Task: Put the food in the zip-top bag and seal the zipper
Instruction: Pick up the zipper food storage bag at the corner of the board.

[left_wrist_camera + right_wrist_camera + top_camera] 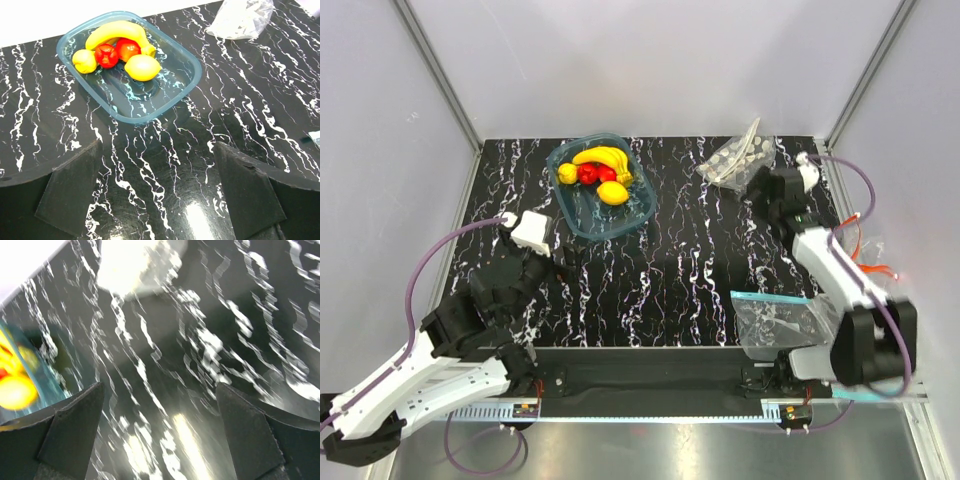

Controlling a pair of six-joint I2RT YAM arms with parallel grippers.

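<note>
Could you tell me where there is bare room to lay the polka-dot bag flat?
The table is bare centrally, between the tray, the polka-dot bag and the teal-strip bag. Crowded: far right, where the right gripper sits beside that bag.

Glossy black marble-look table (260, 130); smooth translucent blue plastic tray (150, 100); crinkly clear plastic zip-top bag (240, 20); shiny food (142, 67).
</note>
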